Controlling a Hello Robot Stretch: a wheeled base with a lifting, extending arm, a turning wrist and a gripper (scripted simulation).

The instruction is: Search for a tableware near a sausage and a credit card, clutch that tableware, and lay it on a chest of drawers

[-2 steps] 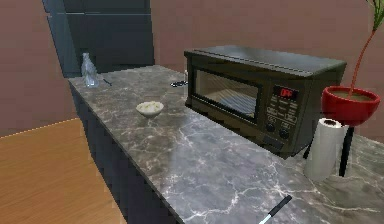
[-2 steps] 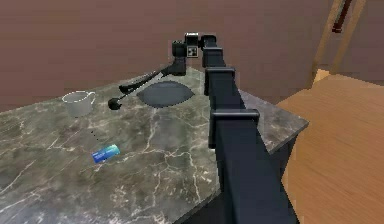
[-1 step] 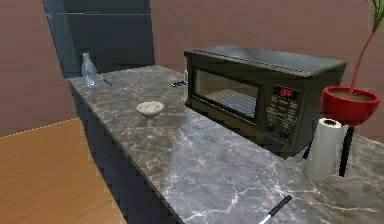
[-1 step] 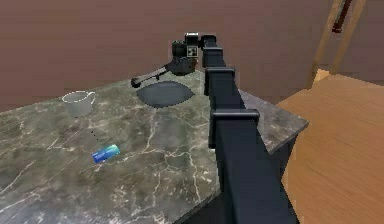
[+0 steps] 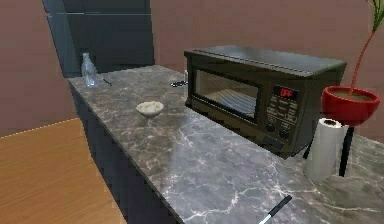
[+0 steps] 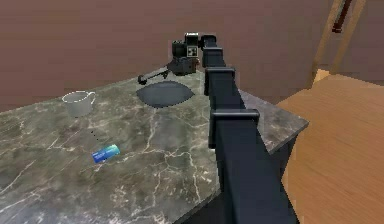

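Hovering near the counter edge — the claw.

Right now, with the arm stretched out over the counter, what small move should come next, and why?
Probably ease the gripper slightly toward the dark round dish rather than drive anywhere. It shows right by the dish's far rim, and the blue card lies nearby on the same counter, so this is likely the tableware.

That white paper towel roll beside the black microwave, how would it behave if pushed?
The white paper towel roll stands tall and narrow on the grey marble counter, so it would likely tip, then roll. It is probably light and soft, so squeezing may dent it.
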